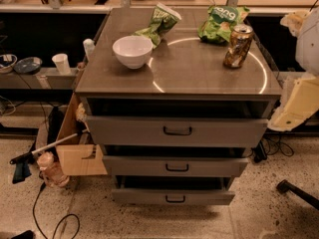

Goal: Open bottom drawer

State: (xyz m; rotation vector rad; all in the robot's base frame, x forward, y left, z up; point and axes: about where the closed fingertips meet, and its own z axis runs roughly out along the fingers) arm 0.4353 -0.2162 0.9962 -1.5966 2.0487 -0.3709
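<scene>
Three grey drawer fronts (174, 166) stand stepped; the bottom drawer (172, 195), at 6 o'clock, juts out slightly, a dark gap above it, its black handle (175, 199) facing out for a pull. At 3 o'clock the gripper (296, 106) hangs well apart, touching nothing; clenched or released, I cannot tell

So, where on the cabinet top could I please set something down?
Bare: middle and front of the cabinet top, between white bowl and can. Crowded: the back, with two chip bags. The gripper sits beyond its right edge.
</scene>
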